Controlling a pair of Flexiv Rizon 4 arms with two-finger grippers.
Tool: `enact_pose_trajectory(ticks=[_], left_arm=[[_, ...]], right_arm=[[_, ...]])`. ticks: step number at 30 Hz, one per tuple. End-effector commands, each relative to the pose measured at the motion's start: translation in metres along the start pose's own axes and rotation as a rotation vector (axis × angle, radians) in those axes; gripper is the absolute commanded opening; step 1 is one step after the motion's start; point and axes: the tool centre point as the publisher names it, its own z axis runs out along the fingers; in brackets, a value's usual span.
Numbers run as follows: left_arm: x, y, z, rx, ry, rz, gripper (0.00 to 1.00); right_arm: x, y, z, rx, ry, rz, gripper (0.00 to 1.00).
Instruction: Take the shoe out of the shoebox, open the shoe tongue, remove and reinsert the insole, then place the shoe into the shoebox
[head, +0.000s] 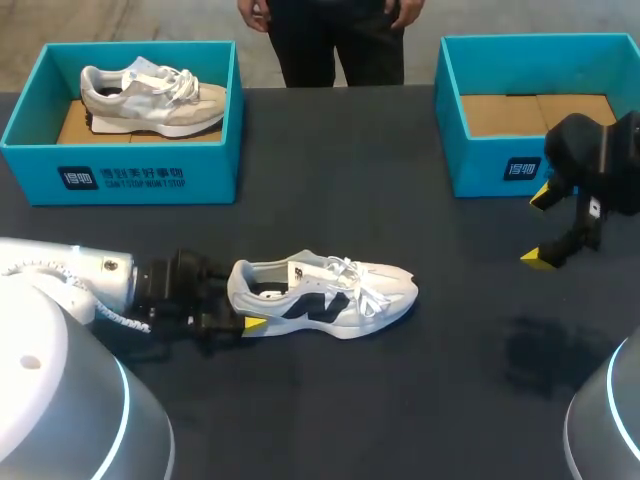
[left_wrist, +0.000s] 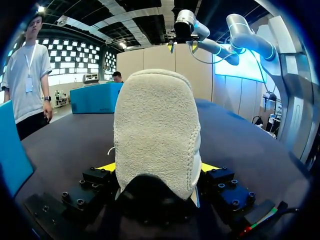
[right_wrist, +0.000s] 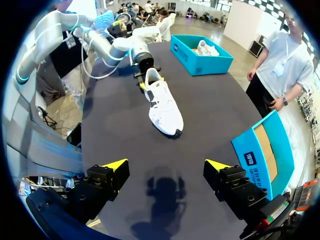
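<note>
A white shoe (head: 330, 295) with a dark side logo lies on its sole in the middle of the dark table, toe pointing right. My left gripper (head: 243, 302) is at its heel. In the left wrist view the heel (left_wrist: 157, 130) fills the gap, with a yellow tip pressed against each side, so the left gripper (left_wrist: 158, 167) is shut on it. My right gripper (head: 541, 227) hangs open and empty above the table's right side, in front of the empty blue shoebox (head: 500, 165). From the right wrist, the shoe (right_wrist: 162, 102) lies well ahead of the right gripper (right_wrist: 166, 165).
A second blue shoebox (head: 120, 180) at the back left holds a grey-white shoe (head: 150, 95). The empty box (right_wrist: 260, 155) stands beside my right gripper. Bare table lies between the white shoe and the right arm.
</note>
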Motion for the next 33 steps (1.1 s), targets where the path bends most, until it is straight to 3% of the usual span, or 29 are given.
enact_pose_trajectory(ticks=[1, 7, 18, 25, 30, 33], left_arm=[[-0.002, 0.002, -0.001, -0.002, 0.001, 0.000, 0.00], [-0.002, 0.002, -0.001, -0.002, 0.001, 0.000, 0.00], [-0.002, 0.002, -0.001, -0.002, 0.001, 0.000, 0.00], [-0.002, 0.002, -0.001, -0.002, 0.001, 0.000, 0.00], [-0.002, 0.002, -0.001, -0.002, 0.001, 0.000, 0.00], [-0.002, 0.002, -0.001, -0.002, 0.001, 0.000, 0.00]], right_arm=[[-0.002, 0.003, 0.001, 0.008, -0.006, 0.019, 1.00], [-0.003, 0.036, 0.009, -0.019, -0.089, 0.238, 1.00], [0.014, 0.082, 0.031, 0.033, -0.237, 0.678, 1.00], [0.021, 0.108, 0.049, 0.121, -0.287, 0.760, 1.00], [0.028, 0.129, 0.070, 0.234, -0.350, 0.812, 1.00], [0.031, 0.139, 0.083, 0.247, -0.367, 0.826, 1.00]])
